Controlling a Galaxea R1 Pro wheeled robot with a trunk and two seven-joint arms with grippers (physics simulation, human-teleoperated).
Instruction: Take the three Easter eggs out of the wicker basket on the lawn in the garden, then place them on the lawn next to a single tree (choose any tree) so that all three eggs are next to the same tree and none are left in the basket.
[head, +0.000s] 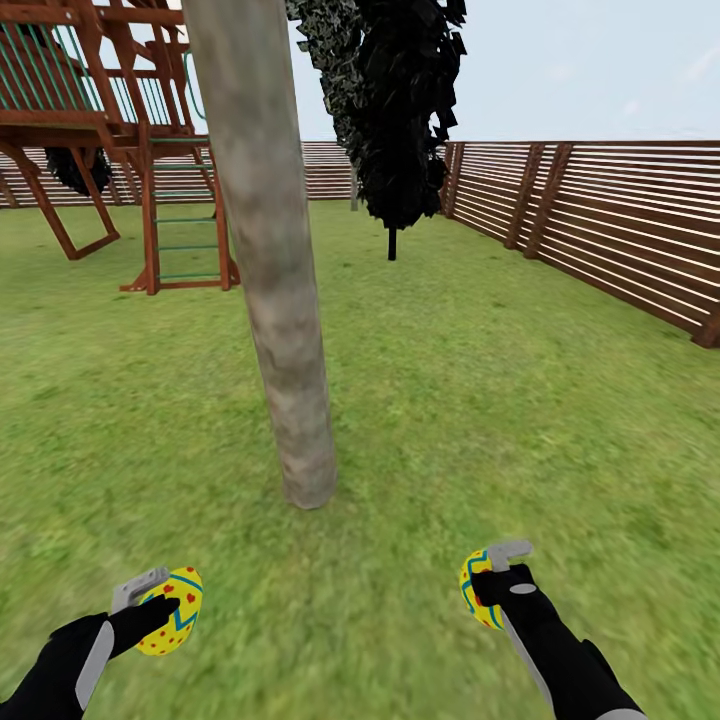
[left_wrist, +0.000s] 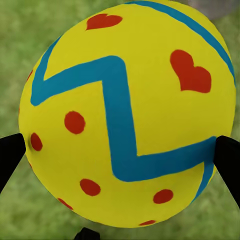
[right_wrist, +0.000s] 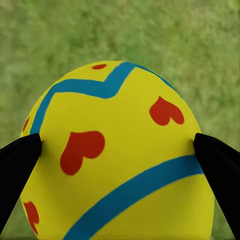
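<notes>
A thick, slanted, pale grey-brown tree (head: 280, 330) rises from the lawn (head: 470, 400) just ahead of me. My left gripper (head: 165, 603) is shut on a yellow Easter egg (head: 176, 612) with a teal zigzag and red marks, held low at the near left. My right gripper (head: 488, 585) is shut on another yellow Easter egg (head: 474, 590) at the near right. Up close, the left wrist view has its egg (left_wrist: 125, 115) pressed between dark fingertips (left_wrist: 10, 155). The right wrist view has its egg (right_wrist: 120, 160) between black fingertips (right_wrist: 17, 165), over grass. The wicker basket is out of view.
A wooden playset (head: 110, 130) with a ladder stands at the back left. A near-black conifer (head: 400, 110) grows behind the trunk. A brown slat fence (head: 610, 220) runs along the right and back. Open grass lies on both sides of the trunk.
</notes>
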